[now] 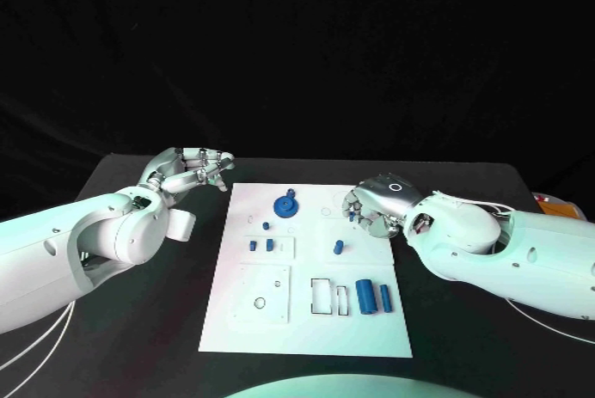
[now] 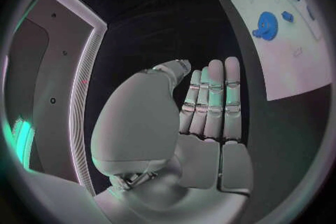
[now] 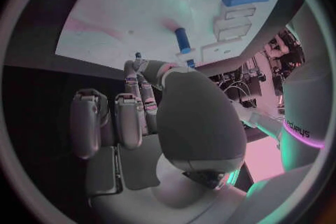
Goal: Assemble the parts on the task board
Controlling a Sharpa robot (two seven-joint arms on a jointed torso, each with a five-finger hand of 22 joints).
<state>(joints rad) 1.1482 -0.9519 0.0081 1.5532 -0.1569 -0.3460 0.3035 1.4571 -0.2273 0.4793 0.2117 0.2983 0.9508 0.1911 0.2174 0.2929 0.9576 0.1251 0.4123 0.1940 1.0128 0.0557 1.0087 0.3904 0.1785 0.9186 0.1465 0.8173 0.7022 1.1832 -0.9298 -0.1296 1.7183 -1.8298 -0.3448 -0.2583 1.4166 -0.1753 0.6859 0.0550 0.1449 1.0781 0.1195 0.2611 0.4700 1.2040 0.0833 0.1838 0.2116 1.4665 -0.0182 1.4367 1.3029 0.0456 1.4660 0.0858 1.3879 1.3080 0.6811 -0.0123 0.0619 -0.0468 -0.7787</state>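
Matt white task board (image 1: pixel 248 329), smooth like plastic sheet, lying on a dull black counter (image 1: pixel 137 329). Blue parts, the large cylinder (image 1: pixel 366 295) among them, look smooth matt plastic. Left robot hand (image 1: pixel 193 168) and right robot hand (image 1: pixel 376 205) show satin silver-grey shells, glossy white arms behind.

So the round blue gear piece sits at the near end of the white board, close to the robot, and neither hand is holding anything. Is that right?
Not quite. The head view shows the round blue gear at the far end of the white board, away from the robot. The rest is only half right: the left hand holds nothing, but the right hand holds a small blue peg.
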